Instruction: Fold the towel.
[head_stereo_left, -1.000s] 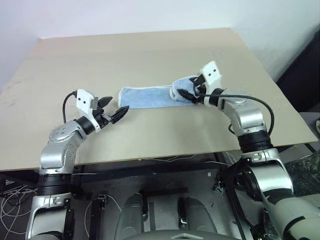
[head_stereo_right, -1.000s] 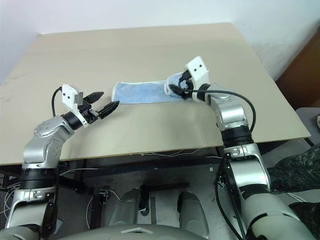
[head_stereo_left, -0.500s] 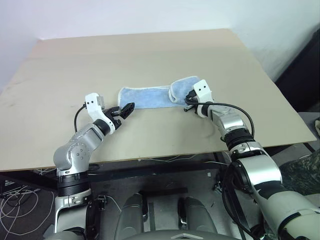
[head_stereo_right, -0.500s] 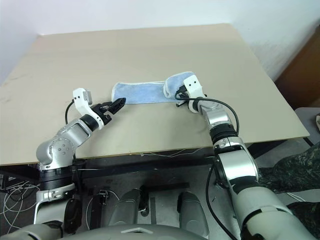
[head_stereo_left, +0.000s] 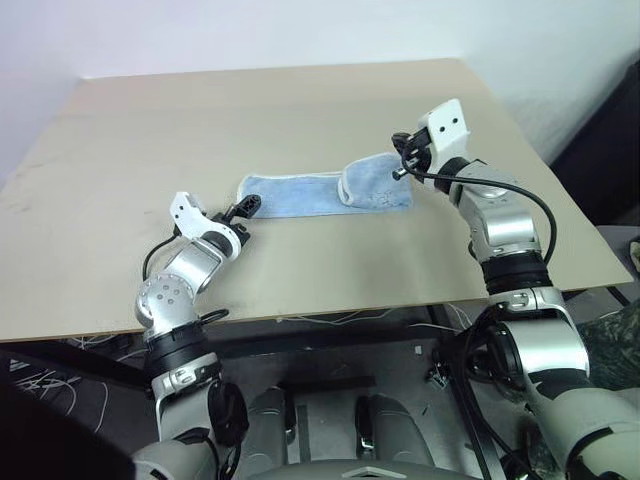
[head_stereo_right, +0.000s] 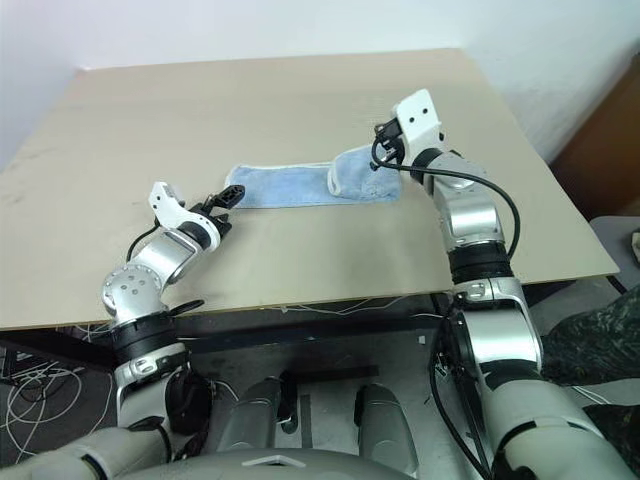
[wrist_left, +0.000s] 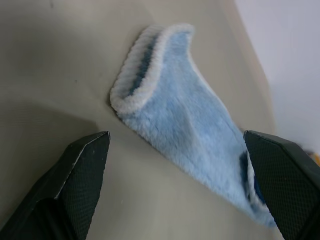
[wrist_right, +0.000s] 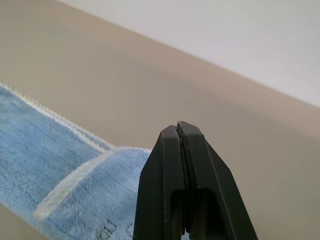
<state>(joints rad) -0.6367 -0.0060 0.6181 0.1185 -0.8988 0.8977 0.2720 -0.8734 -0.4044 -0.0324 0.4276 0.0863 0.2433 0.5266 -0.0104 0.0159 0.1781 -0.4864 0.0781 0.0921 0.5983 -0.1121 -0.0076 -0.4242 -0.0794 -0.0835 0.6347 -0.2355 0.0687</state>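
In the middle of the bench (head_stereo_left: 300, 110), the towel (head_stereo_left: 325, 192) is lying with its right end doubled over; the right end effector (head_stereo_left: 398, 157) is hovering pinched shut, empty, while the left end effector (head_stereo_left: 243, 209), spread wide, is lining up on the left end, likely to grasp it.

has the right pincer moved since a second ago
Yes. The right pincer, now shut and empty, has lifted off the folded right end of the thin light-blue cloth towel and sits higher and farther back over the beige table.

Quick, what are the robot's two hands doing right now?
Left gripper: open, holding nothing, at the end of the towel.
Right gripper: shut, holding nothing, above the towel.
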